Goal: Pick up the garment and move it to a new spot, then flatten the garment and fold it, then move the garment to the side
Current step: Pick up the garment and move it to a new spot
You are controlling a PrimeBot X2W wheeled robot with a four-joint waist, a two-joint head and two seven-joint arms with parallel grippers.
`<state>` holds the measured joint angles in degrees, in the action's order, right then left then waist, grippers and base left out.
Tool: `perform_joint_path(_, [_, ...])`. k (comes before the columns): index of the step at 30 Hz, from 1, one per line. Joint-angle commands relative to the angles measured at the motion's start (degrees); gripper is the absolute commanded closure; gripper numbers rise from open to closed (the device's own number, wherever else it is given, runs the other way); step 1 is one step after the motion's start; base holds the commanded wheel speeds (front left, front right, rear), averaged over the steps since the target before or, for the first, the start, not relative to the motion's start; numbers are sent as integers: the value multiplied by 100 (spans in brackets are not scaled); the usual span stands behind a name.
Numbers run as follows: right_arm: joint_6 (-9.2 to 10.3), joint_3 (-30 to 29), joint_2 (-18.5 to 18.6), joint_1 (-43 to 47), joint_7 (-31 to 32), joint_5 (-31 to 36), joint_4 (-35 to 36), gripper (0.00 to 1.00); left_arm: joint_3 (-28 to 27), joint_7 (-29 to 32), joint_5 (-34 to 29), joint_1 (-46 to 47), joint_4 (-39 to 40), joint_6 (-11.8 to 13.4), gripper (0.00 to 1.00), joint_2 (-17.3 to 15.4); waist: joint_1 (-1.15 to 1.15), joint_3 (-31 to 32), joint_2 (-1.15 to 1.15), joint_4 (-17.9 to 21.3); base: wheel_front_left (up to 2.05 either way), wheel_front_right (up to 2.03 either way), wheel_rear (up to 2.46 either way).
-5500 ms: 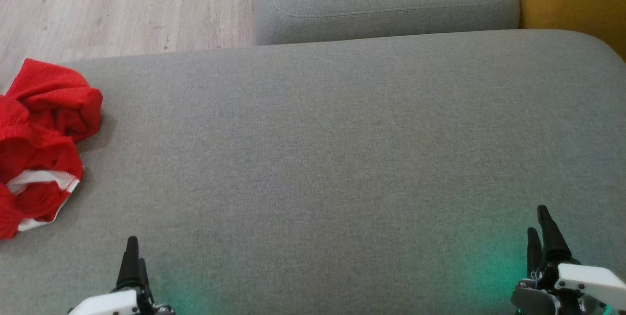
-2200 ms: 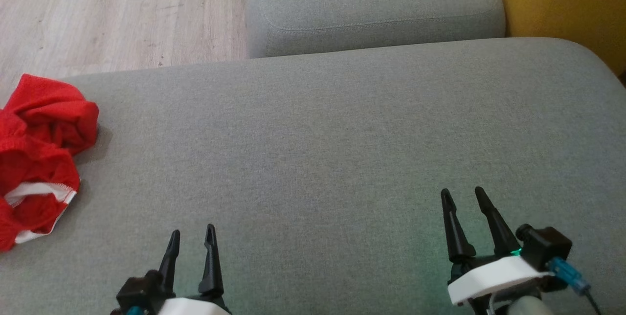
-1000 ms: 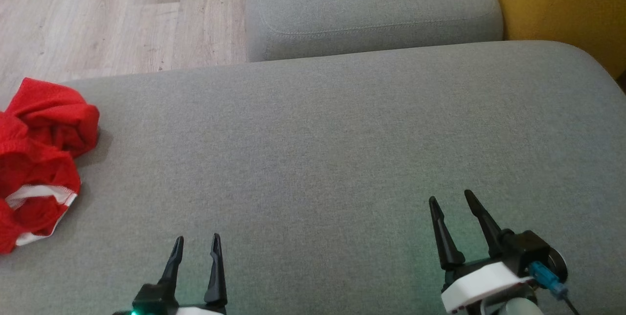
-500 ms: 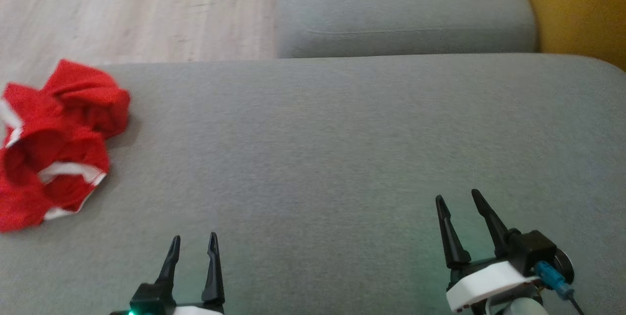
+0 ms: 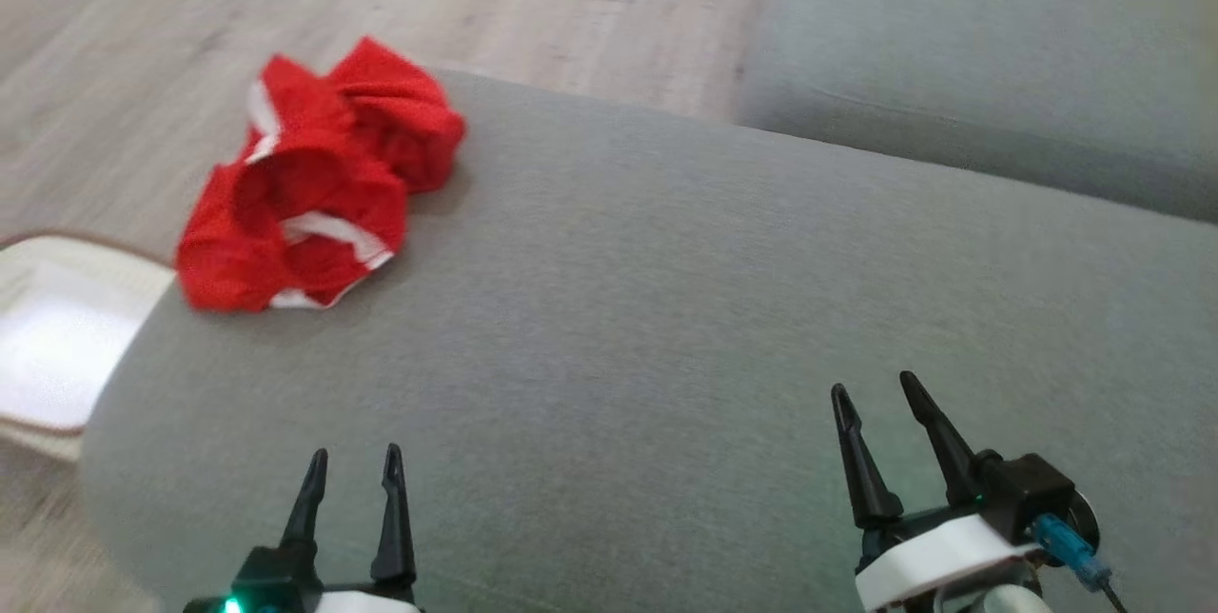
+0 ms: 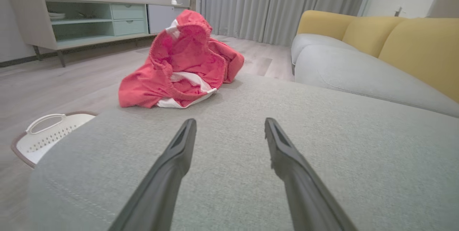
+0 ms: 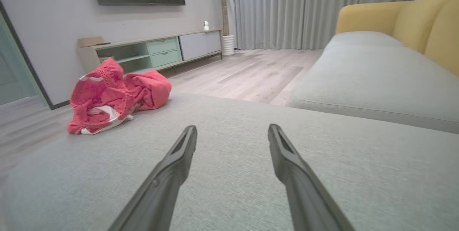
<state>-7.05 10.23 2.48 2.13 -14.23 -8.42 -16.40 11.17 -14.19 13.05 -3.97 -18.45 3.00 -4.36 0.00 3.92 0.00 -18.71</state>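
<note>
A crumpled red cloth heap (image 5: 314,185) with white bands lies at the far left corner of the grey sofa cushion (image 5: 666,308). The left wrist view shows the heap (image 6: 183,62) straight ahead, with a gathered red rim. No numerals show in its folds, so I cannot tell whether it is the jersey garment. My left gripper (image 5: 352,451) hovers open over the cushion's near edge, well short of the heap, its fingers (image 6: 179,148) empty. My right gripper (image 5: 868,383) is open and empty at the lower right, with the heap (image 7: 111,94) far off to its left.
A white basket (image 5: 86,240) with a brown rim stands on the wooden floor beside the cushion's left end, also in the left wrist view (image 6: 46,118). A second grey seat (image 5: 999,89) lies beyond, with yellow backrests (image 6: 412,44). A low cabinet (image 6: 82,19) lines the far wall.
The head camera has swung left, so the cloth heap now sits further right and the basket has come into view. Both grippers turned earlier and stay open, low over the cushion.
</note>
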Motion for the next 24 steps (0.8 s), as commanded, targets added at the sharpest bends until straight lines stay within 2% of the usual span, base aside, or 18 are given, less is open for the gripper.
perform_joint_path(1, [-44,135,40,-101,-77,-45,197,0,-187,-26,-27,147,211,25,0,-65,0,79,0,-424,0,0,0])
perform_joint_path(7, [-44,176,40,-144,-77,-127,161,0,-218,34,3,103,330,69,0,-147,0,121,0,-750,0,0,0])
perform_joint_path(16, [-44,203,40,-192,-77,-93,139,0,-303,24,38,70,648,169,0,-264,0,22,0,-791,0,0,0])
perform_joint_path(21, [-44,79,40,-187,-77,59,285,0,-529,39,65,248,1373,282,0,-431,0,-129,0,-695,0,0,0])
perform_joint_path(24, [-44,6,40,-208,-77,184,424,0,-794,266,72,499,2043,368,0,-700,0,-319,0,-612,0,0,0])
